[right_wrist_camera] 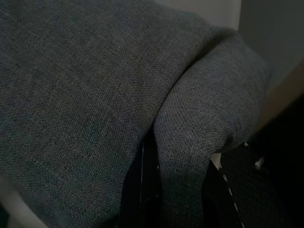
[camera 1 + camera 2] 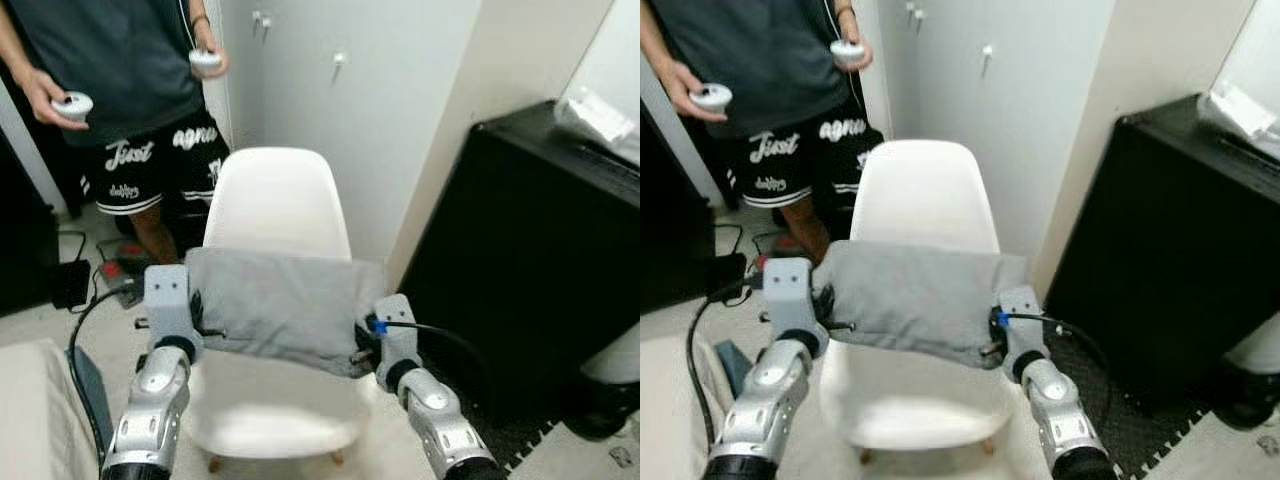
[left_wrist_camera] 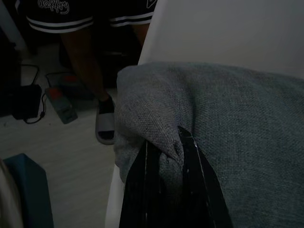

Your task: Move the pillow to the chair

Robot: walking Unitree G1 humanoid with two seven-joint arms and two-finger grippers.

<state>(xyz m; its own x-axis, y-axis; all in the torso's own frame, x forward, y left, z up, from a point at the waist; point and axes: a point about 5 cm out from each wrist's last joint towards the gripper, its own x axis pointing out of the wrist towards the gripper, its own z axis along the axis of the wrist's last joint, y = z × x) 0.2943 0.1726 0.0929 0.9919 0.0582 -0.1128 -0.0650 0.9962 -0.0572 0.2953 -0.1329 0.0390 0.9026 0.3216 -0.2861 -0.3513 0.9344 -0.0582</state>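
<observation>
A grey fabric pillow (image 2: 275, 305) hangs between my two arms, above the seat of a white plastic chair (image 2: 278, 200). My left gripper (image 2: 198, 318) is shut on the pillow's left edge; its black fingers (image 3: 142, 183) pinch a fold of the cloth. At the pillow's right edge my right gripper (image 2: 362, 340) is shut on the fabric too, and a fold of cloth (image 1: 190, 142) bulges between its fingers. The chair's seat (image 2: 270, 405) lies just below the pillow, its back rising behind it.
A person (image 2: 130, 90) stands behind the chair at the left, holding two white controllers (image 2: 72, 105). A black cabinet (image 2: 520, 260) stands close on the right. White wall and doors are behind the chair. Cables and a power strip (image 2: 118, 272) lie on the floor. A pale cushion edge (image 2: 35, 420) is at lower left.
</observation>
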